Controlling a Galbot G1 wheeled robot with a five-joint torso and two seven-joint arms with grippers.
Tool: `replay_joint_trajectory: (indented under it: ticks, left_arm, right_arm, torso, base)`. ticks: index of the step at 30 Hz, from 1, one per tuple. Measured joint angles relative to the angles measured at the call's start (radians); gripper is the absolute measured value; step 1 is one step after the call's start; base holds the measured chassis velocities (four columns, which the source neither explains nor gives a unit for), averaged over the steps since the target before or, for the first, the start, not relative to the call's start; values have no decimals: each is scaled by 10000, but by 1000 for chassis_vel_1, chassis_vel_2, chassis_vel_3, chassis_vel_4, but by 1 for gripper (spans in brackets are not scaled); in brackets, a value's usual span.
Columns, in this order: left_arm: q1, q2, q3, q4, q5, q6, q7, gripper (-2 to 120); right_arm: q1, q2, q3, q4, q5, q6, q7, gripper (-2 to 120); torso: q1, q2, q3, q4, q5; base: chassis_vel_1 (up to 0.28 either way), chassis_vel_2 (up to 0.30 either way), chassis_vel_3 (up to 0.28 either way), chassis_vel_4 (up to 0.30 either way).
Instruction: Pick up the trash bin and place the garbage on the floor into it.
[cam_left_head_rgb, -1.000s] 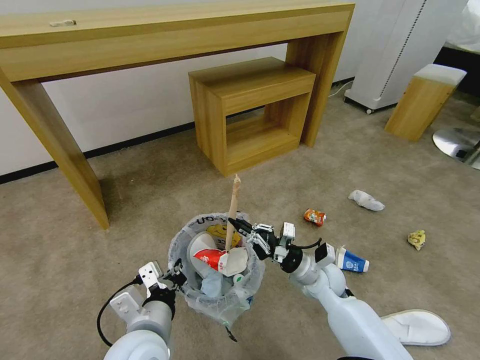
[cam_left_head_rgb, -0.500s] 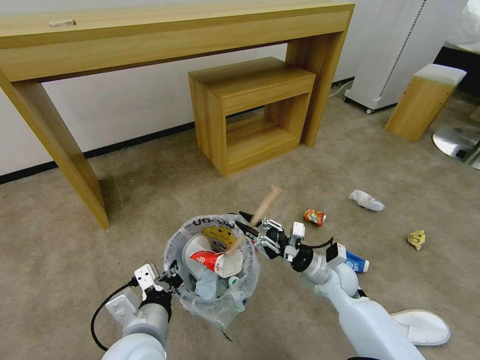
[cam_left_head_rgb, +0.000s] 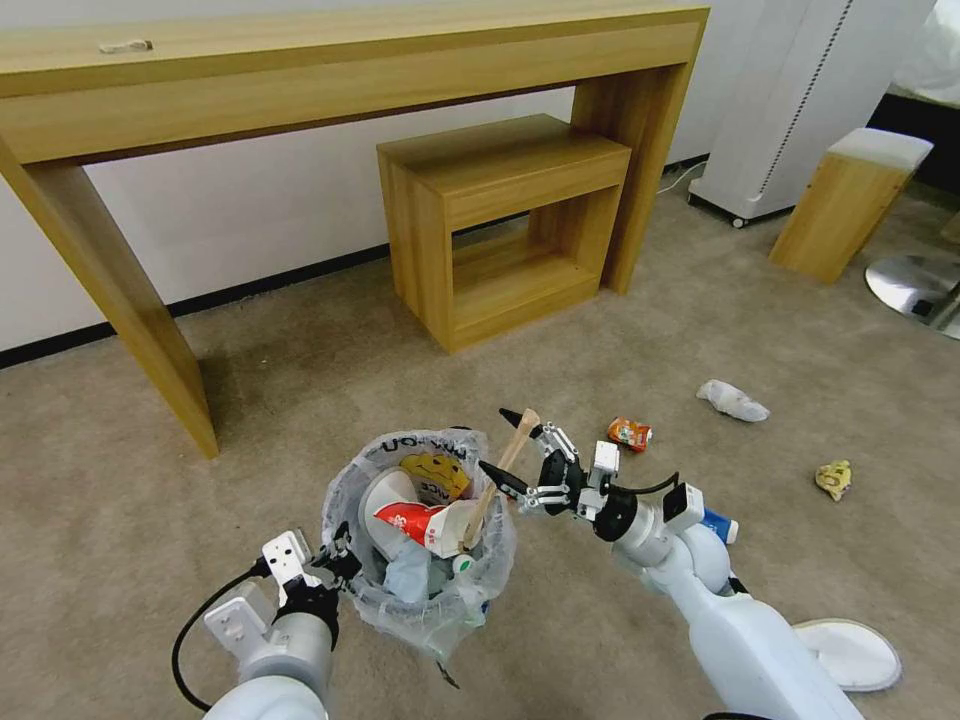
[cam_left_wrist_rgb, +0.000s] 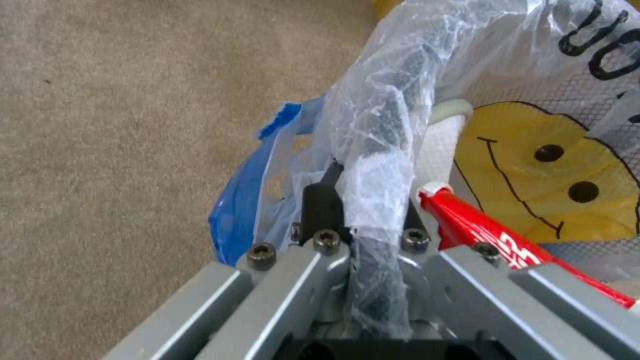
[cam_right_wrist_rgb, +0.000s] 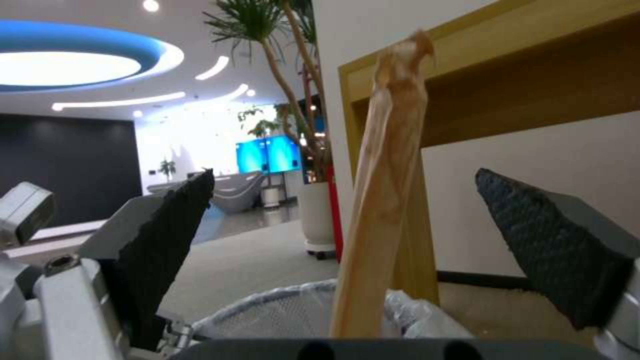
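I have the trash bin (cam_left_head_rgb: 420, 535) gripped by its near rim with my left gripper (cam_left_head_rgb: 335, 570); in the left wrist view the fingers (cam_left_wrist_rgb: 323, 200) are clamped on the bag-wrapped edge (cam_left_wrist_rgb: 380, 165), with the yellow smiley and a red cup (cam_left_wrist_rgb: 507, 235) just inside. The bin sits slightly farther to my left and lower in the head view than it did a second ago — I have drawn that arm back a little.

My right gripper (cam_left_head_rgb: 515, 450) is at the bin's far right edge with its jaws spread wide. The wooden stick (cam_left_head_rgb: 497, 480) stands between them, touching neither pad as far as the right wrist view shows (cam_right_wrist_rgb: 383, 195); its lower end rests among the trash in the bin and its top leans out toward the right. A second ago the stick stood nearly upright with the jaws close around it, and half a second ago it was already tipping, so I have let it go and the gripper has pulled back to the right.

On the beige floor (cam_left_head_rgb: 300, 380) to my right, unmoved: an orange can (cam_left_head_rgb: 629, 434), a white tissue (cam_left_head_rgb: 733, 400), a yellow wad (cam_left_head_rgb: 834, 478), a blue-white cup (cam_left_head_rgb: 718, 525) partly behind my right arm, and a white slipper (cam_left_head_rgb: 850, 652).
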Motion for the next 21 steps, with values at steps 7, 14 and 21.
replay_joint_trajectory:
  ticks: [7, 14, 21]
  left_arm:
    - [-9, 10, -10, -2, 49, -10, 14, 1]
    - [-22, 51, -70, -9, 43, -11, 21, 1]
    - [-61, 79, -92, 9, 17, -18, 34, 1]
  right_arm:
    - [96, -75, 6, 33, 8, -100, 58, 100]
    - [152, -74, 0, -170, -30, -135, 60, 84]
    - [163, -51, -24, -244, -55, -135, 55, 57]
  torso:
    - [0, 0, 0, 0, -1]
    - [0, 0, 1, 0, 0]
    - [0, 0, 0, 0, 0]
  base:
    - [0, 0, 0, 0]
    - [0, 0, 0, 0]
    - [0, 0, 0, 0]
